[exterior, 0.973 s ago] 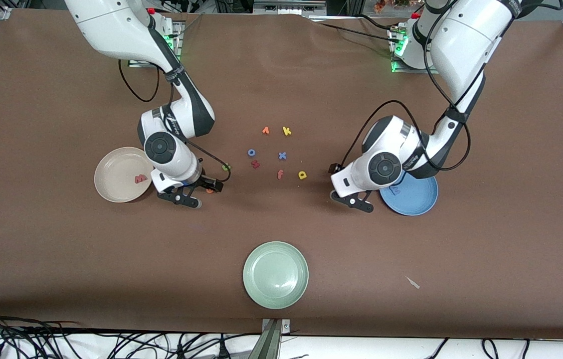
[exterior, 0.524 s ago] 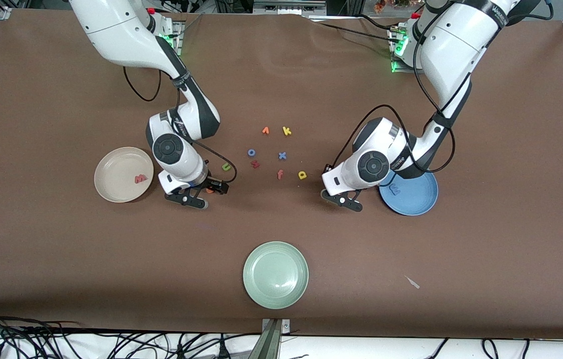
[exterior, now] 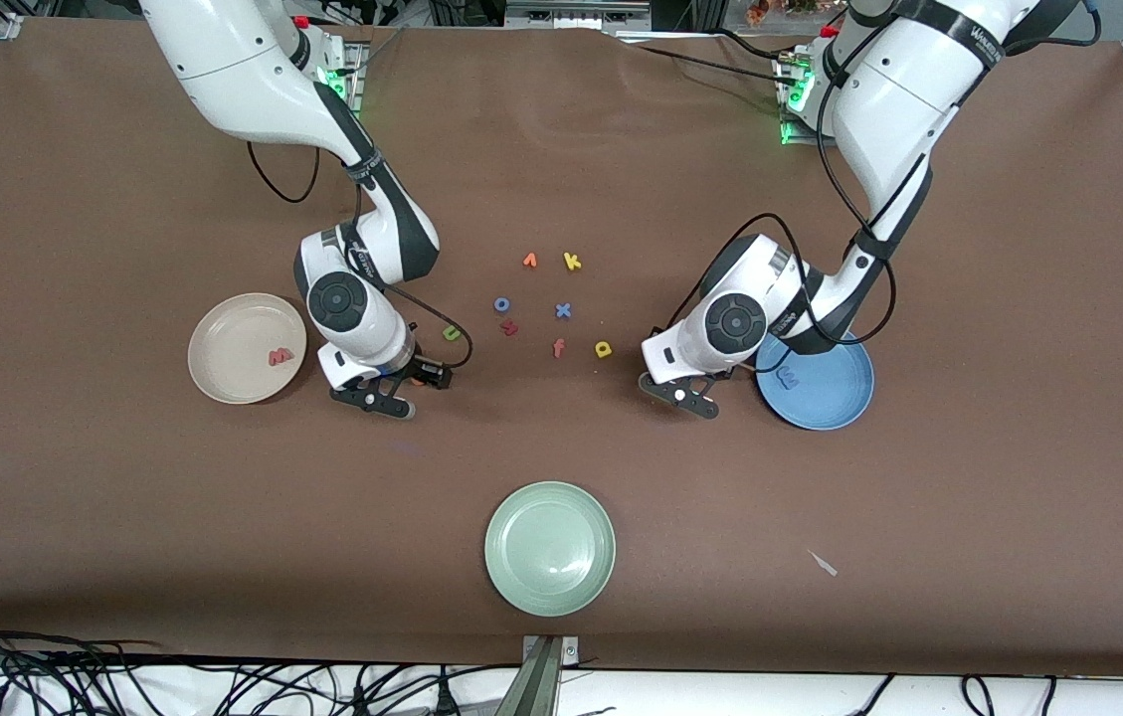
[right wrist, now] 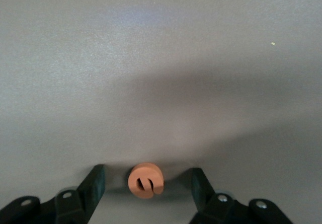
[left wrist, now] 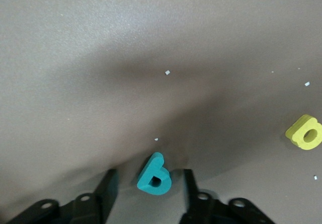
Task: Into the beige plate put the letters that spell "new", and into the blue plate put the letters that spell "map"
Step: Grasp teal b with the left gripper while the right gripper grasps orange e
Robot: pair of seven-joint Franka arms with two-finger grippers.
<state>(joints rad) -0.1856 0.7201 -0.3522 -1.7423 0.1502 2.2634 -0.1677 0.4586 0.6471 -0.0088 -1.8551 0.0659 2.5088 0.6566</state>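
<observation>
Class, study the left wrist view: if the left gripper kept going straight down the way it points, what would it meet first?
Most likely the teal "a", lying on the table between the open fingers of the left gripper; the fingers themselves would meet the table.

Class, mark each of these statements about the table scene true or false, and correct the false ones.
1. The salmon-red foam "w" lies in the round beige plate. True.
2. The teal foam "a" sits between the left gripper's jaws. True.
3. The round blue plate holds nothing. False: a blue foam "m" lies in it.
4. The right gripper straddles a green letter. False: an orange foam "e".
</observation>
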